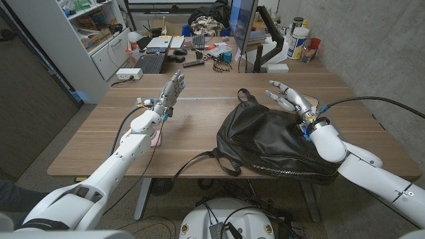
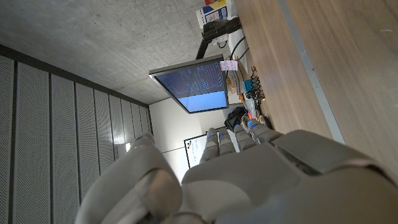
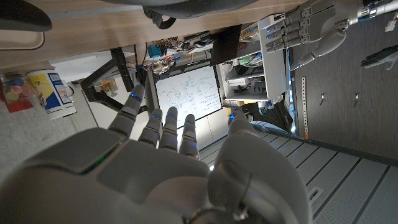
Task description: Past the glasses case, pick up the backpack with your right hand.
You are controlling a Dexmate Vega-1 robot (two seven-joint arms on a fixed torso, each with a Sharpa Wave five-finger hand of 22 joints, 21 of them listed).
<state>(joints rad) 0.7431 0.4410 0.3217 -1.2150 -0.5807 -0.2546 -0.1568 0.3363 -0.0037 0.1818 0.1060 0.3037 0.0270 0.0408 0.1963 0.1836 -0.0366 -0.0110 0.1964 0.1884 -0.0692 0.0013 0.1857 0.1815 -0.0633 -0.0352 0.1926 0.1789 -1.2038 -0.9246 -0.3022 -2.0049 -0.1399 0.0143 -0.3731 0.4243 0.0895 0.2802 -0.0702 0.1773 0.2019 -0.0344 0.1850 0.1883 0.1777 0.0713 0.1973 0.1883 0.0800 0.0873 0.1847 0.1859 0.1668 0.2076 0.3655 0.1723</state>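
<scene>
Fingers [image 1: 282, 93] of the right hand [image 1: 292, 99] are spread apart and hold nothing, hovering just over the upper right edge of the black backpack [image 1: 272, 143]. That backpack lies on the wooden counter [image 1: 199, 126] at right of centre in the frame (its strap trails toward the lower middle). At centre left, the left hand [image 1: 171, 89] is raised with straight fingers close together, also holding nothing.

White rounded arms with black cables end in grey hands [image 1: 290, 97] with blue-lit fingers [image 3: 163, 129].
</scene>
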